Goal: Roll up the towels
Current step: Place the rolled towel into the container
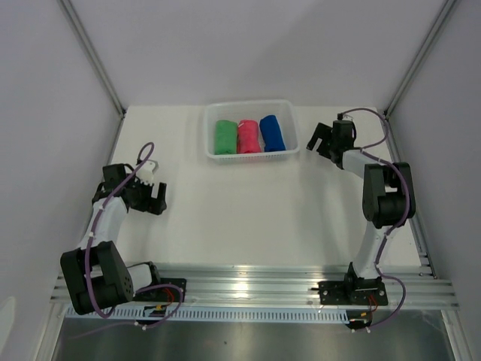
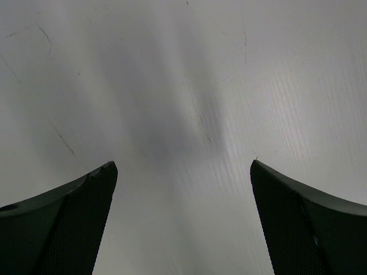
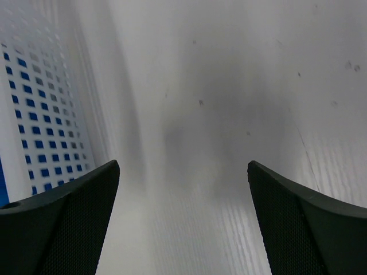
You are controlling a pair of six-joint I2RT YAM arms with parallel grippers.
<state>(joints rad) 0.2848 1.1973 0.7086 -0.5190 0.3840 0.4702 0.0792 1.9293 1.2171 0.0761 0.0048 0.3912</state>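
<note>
Green towel (image 1: pixel 225 138), pink-red towel (image 1: pixel 248 137), blue towel (image 1: pixel 272 133), all rolled, lie side by side, left to right, in basket (image 1: pixel 211 129) near counter (image 1: pixel 248 218) far edge.

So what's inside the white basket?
Three rolled towels lie side by side in the white basket: a green towel, a pink-red towel and a blue towel. They cover most of the floor, so anything beneath them is hidden.

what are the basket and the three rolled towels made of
Basket: likely white rigid plastic; its wall is pierced with rows of small slots. Green towel, pink towel, blue towel: soft matte cloth, judging by their plump rolls; weave too small to tell.
</note>
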